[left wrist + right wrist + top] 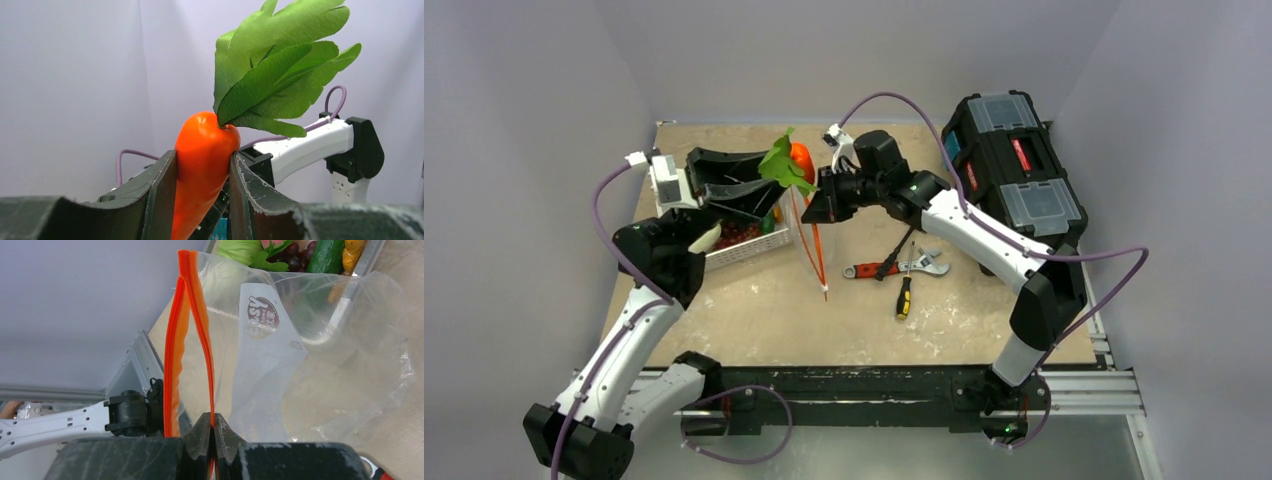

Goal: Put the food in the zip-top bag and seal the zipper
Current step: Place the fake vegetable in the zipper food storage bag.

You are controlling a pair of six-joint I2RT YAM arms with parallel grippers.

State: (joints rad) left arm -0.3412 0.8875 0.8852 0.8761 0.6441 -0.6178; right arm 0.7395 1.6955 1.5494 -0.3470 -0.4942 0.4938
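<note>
My left gripper (202,165) is shut on an orange carrot (202,150) with green leaves (275,75), held leaf end up; in the top view the carrot (801,157) hangs just left of the right gripper (816,205). The right gripper (212,422) is shut on one lip of the zipper (206,340), holding the clear zip-top bag (320,390) up off the table. The other red-orange lip (172,365) bows away, so the mouth gapes. Grapes (295,260), a cucumber (327,255) and leafy greens (240,250) lie in the white basket (744,248) left of the bag.
A black toolbox (1014,165) stands at the back right. A red-handled wrench (894,268) and a yellow-and-black screwdriver (905,295) lie on the table right of the bag. Grey walls close in on three sides.
</note>
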